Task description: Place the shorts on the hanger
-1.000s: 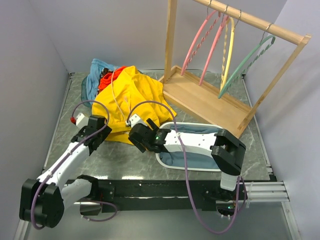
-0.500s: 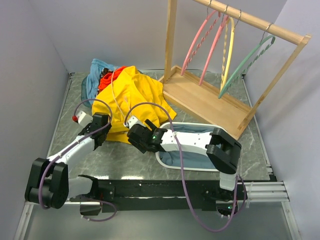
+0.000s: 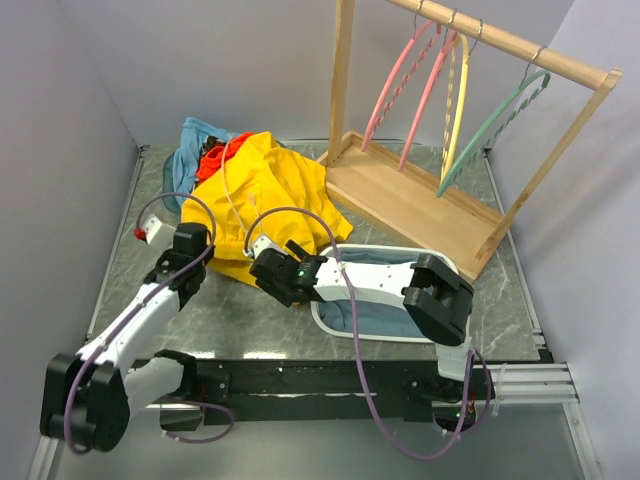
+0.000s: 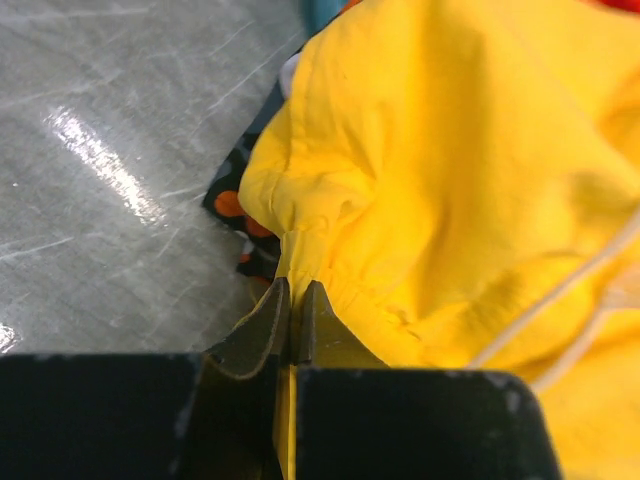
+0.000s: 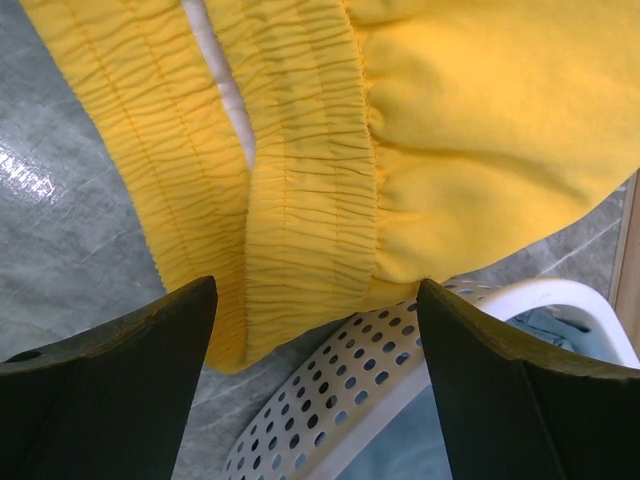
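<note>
The bright yellow shorts lie crumpled at the back left of the table. My left gripper is at their left edge. In the left wrist view it is shut, with a fold of the yellow shorts pinched between its fingers. My right gripper is at the shorts' near edge, and it stands wide open just above the ribbed waistband, holding nothing. The teal-green hanger hangs at the right end of the wooden rack's rail, far from both grippers.
The wooden rack also carries two pink hangers and a yellow hanger. A white perforated basket lies under my right arm, its rim beside the shorts. A blue-grey cloth and an orange-red garment sit behind the shorts.
My left gripper has shut on the shorts' left edge and its arm has shifted a little. My right gripper has crept slightly down and stays open.
</note>
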